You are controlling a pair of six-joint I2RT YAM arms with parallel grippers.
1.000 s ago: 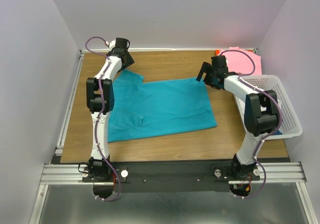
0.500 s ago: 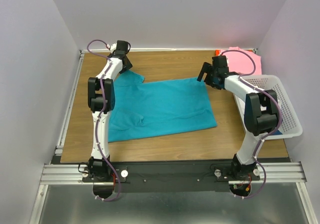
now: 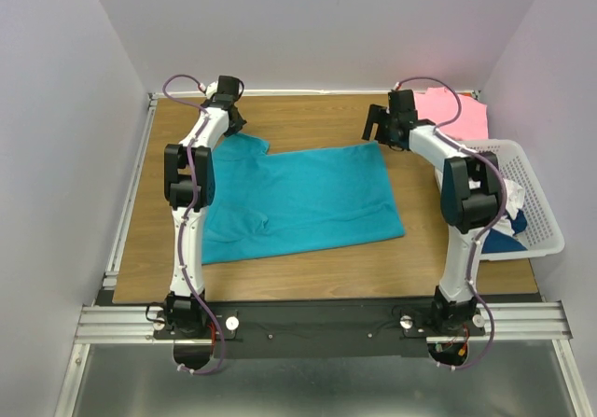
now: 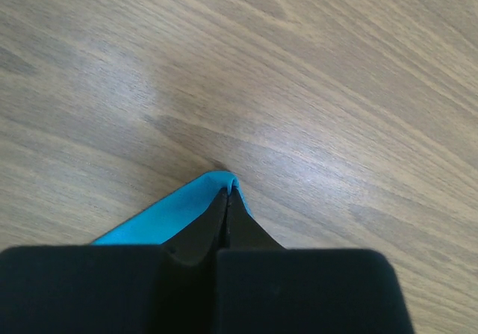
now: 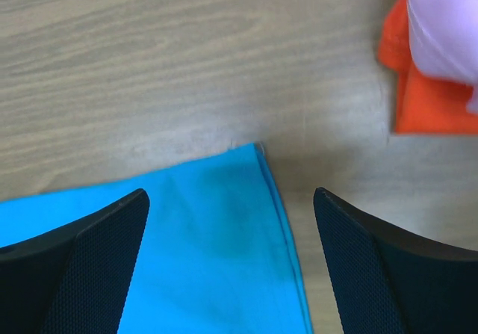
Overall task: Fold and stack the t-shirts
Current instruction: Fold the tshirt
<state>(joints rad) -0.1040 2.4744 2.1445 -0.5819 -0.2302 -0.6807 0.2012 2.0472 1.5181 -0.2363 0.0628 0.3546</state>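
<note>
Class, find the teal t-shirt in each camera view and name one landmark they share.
Top external: teal t-shirt, spread out mid-table.
Left wrist: one corner, bottom centre, pinched in the left hand.
Right wrist: another corner, lower left, under the open right hand.
Shared landmark: the wooden tabletop.

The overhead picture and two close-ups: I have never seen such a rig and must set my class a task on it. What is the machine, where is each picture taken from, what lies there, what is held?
Two robot arms are bolted at the near edge of a wooden table. The wide picture comes from a fixed camera above and behind them; each close-up comes from a camera on one wrist. A teal t-shirt lies spread flat. The left end effector is shut on its far left corner. The right end effector is open above the far right corner, holding nothing. A pink t-shirt lies over an orange-red t-shirt at the table's far right; a white basket holds more cloth.
</note>
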